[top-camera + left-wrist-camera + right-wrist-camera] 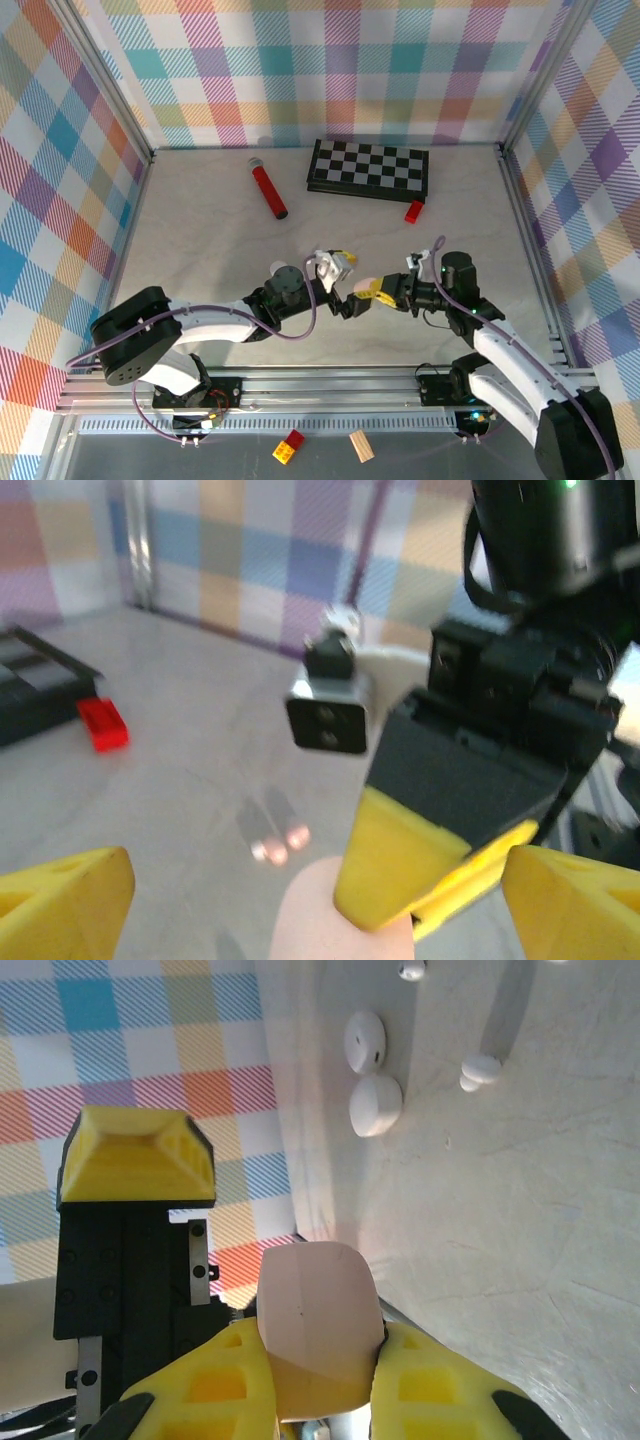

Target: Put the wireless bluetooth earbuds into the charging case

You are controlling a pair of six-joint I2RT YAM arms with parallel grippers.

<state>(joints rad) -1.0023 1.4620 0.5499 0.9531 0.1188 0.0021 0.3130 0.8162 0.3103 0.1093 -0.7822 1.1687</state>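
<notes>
Right gripper (325, 1372): clamped on the pink case (318, 1325).
Left gripper (320, 905): fingers (62, 900) wide, flanking that case.
Care: withdraw left straight; hold case level.

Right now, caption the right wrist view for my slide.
Right end effector shut on a pinkish case, a white case and a white earbud lying on the table beyond.

Pale marbled table (200, 235), chessboard (368, 167) at back, red tube (268, 188), small red block (414, 211), white earbuds (478, 1068)
</notes>
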